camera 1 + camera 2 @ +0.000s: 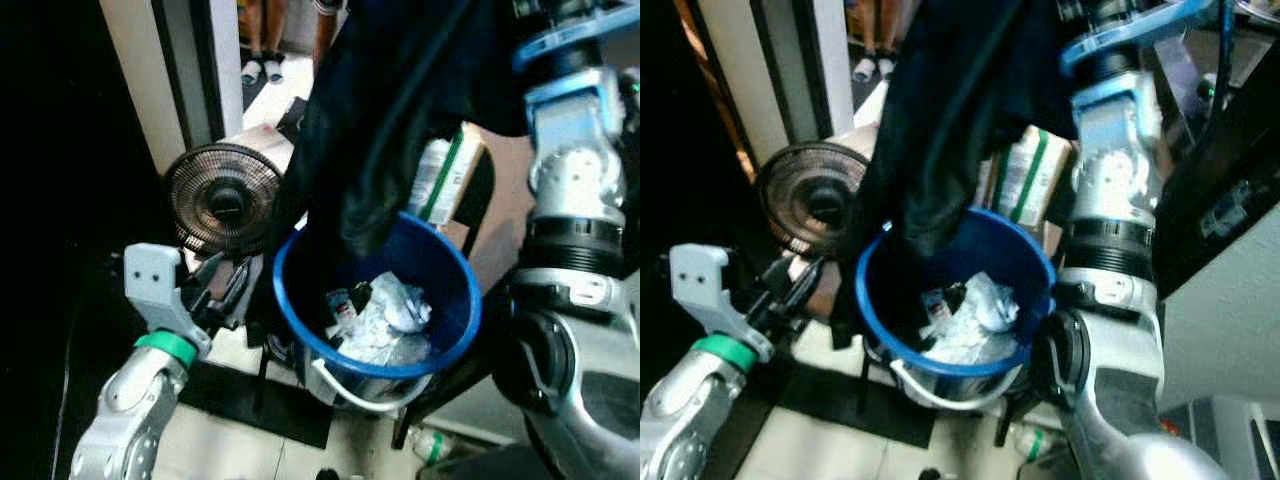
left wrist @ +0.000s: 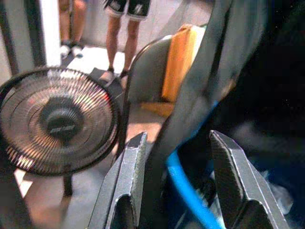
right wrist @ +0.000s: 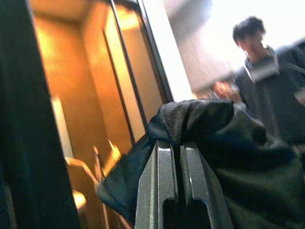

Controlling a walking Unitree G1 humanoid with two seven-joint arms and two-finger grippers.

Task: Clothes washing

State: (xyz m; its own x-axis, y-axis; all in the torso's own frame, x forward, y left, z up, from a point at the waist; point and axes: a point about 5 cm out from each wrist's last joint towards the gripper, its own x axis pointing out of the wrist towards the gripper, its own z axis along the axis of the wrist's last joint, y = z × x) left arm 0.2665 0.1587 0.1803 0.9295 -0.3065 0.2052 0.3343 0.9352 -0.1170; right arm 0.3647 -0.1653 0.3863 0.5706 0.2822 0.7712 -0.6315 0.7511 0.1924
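Silver arms: left arm (image 1: pixel 130 400) carries a green ring; right arm (image 1: pixel 575 200) carries blue trim and black joints.

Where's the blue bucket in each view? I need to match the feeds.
Left eye: blue bucket at centre, under the hanging dark garment.
Right eye: left of centre.
Left wrist: its blue rim between the fingers.
Right wrist: not in it.
Shared landmark: the fan.

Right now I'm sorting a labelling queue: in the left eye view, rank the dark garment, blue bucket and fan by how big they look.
1. dark garment, though it hangs nearer the camera
2. blue bucket
3. fan
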